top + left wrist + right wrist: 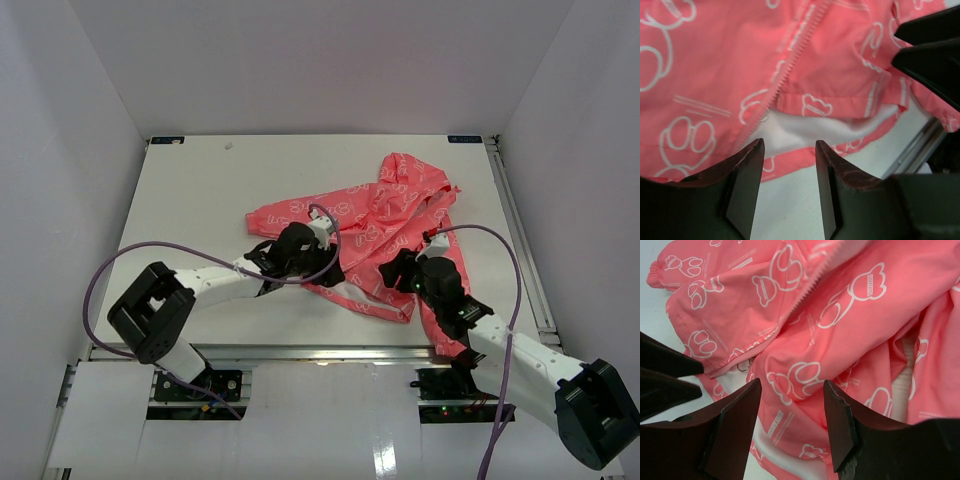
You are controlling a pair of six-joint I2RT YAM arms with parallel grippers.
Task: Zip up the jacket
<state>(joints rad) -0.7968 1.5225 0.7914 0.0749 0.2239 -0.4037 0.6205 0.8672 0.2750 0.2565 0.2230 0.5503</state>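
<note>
Jacket (pixel 385 215) beneath parted, empty end effectors (pixel 789 145) (pixel 792 385)

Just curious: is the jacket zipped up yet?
Not zipped: the zipper pull sits at the bottom hem of the jacket, where white lining shows.

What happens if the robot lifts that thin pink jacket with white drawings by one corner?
The coral-pink hooded jacket lies crumpled in soft folds, so it would likely droop floppily. Its fabric looks thin, so it is probably light and may bunch up rather than slide when pushed. Its zipper curves with the cloth, so that probably bends too.
</note>
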